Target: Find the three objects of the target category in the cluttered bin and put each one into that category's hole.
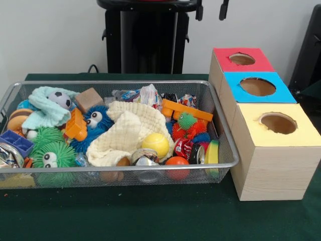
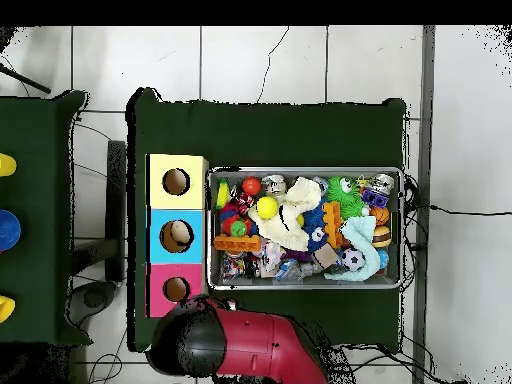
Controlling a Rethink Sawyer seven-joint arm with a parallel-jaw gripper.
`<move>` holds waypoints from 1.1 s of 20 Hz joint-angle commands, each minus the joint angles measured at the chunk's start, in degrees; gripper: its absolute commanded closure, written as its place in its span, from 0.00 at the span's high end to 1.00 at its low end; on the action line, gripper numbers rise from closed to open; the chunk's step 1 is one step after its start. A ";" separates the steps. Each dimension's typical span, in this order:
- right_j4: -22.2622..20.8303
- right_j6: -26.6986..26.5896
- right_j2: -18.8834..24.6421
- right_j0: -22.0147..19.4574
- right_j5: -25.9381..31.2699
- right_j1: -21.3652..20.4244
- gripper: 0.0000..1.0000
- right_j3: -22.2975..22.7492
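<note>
Silver wire-mesh bin (image 1: 220, 165) at left on green table (image 1: 150, 216), packed w/ toys: cream knit cloth (image 1: 128, 133) mid, yellow ball (image 1: 156, 143) beside it. Right: wooden box w/ red (image 1: 242, 59), blue (image 1: 257, 86), yellow (image 1: 278, 123) holes. Gripper in sight, open and empty; red arm (image 2: 262, 348) drawn back.

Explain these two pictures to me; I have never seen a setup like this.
One picture looks across a green table; the other looks straight down on it. The red and black machine at the bottom of the top-down picture is a robot arm, drawn back; its tool is visible at the top of the other picture, open, and nothing is held. On the table sits a wire basket full of toys, balls and cloths. Beside it stand three wooden boxes, each with a round hole: red, blue and yellow.
</note>
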 commanded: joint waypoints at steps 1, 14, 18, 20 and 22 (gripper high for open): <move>-1.46 0.14 4.78 -2.19 4.39 3.90 1.00 0.84; -4.27 4.87 1.06 0.02 11.09 4.77 1.00 -4.48; -5.25 5.71 0.59 0.55 10.57 5.19 1.00 -4.77; -6.30 6.31 -0.04 1.07 11.17 4.82 1.00 -5.37; -4.64 6.12 0.74 0.45 13.87 4.98 1.00 -5.40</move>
